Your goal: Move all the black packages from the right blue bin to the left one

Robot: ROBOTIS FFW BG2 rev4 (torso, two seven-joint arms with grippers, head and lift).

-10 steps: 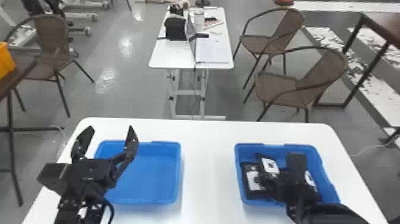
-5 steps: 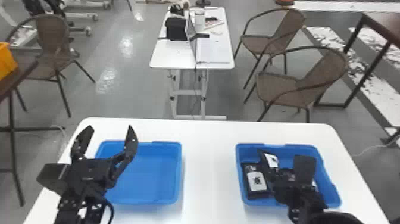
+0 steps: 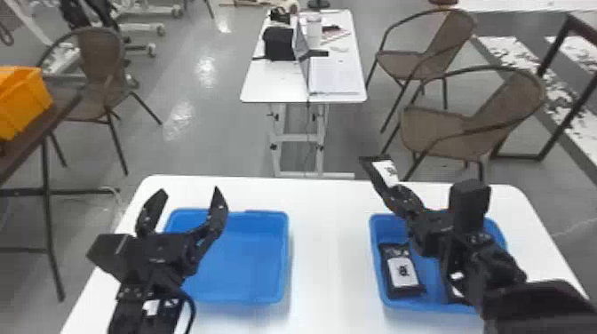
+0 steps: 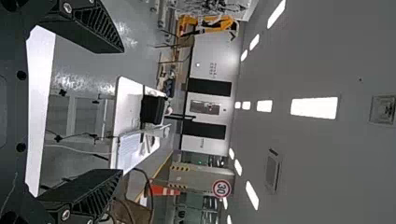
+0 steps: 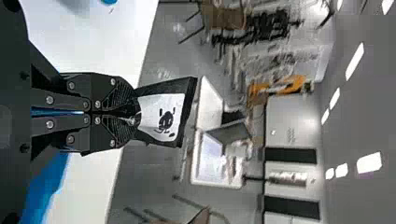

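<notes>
The right pincer (image 3: 395, 195) is clamped on one end of a black package (image 3: 372, 172), whose other end juts out past the fingertips with a white label (image 5: 161, 116) bearing a dark mark. The right blue bin (image 3: 375, 240) sits on the white bench (image 3: 328, 275), lower than this pincer and reaching off to its right. Inside that bin, below the pincer, lies a second black package (image 3: 418, 289), label up; part of another package (image 3: 454, 295) shows farther to the right, partly hidden. The left pincer (image 3: 189, 191) stands with its two fingers (image 4: 88, 28) spread wide apart and nothing between them. The left blue bin (image 3: 242, 262) is on the bench too, below the left pincer and extending to its right, between the two pincers. Well beyond both pincers, a laptop (image 3: 301, 46) rests on a smaller white table (image 3: 262, 86), and an orange crate (image 3: 26, 100) stands to the left of the left pincer.
</notes>
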